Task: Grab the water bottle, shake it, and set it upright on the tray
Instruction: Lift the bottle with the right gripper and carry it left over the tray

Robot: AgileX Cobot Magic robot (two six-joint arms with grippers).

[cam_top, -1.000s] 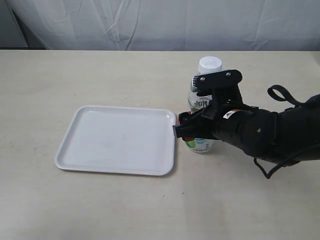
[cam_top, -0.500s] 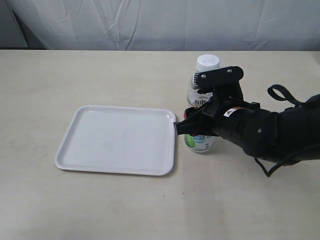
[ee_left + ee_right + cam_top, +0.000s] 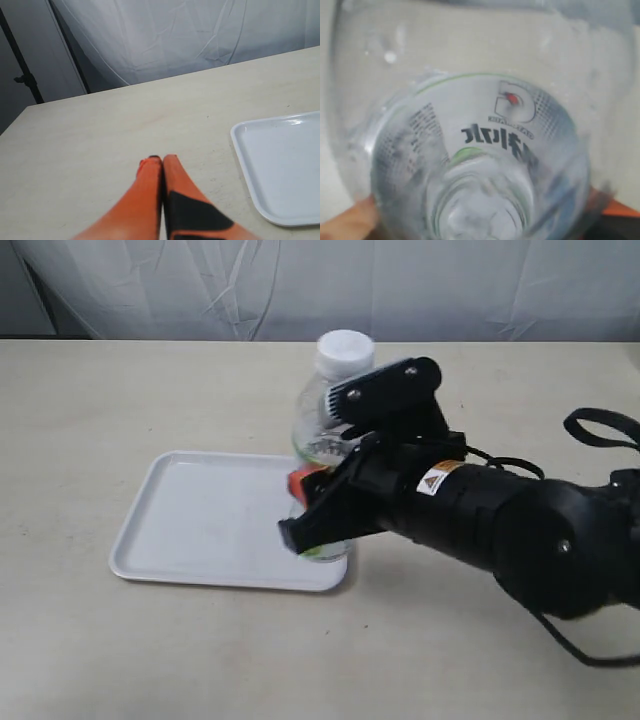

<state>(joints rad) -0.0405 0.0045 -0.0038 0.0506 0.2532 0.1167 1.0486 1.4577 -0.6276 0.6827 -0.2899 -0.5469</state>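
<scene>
Right gripper (image 3: 306,508) jaws are pinching the water bottle (image 3: 318,420), holding it roughly upright over the tray (image 3: 200,515) edge nearest that arm, above the bench (image 3: 150,640). Left gripper (image 3: 161,162) jaws are sitting pressed together.

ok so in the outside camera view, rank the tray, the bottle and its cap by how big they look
1. tray, clearly the largest
2. water bottle, smaller even though the right gripper hides part of it
3. cap, the smallest
</scene>
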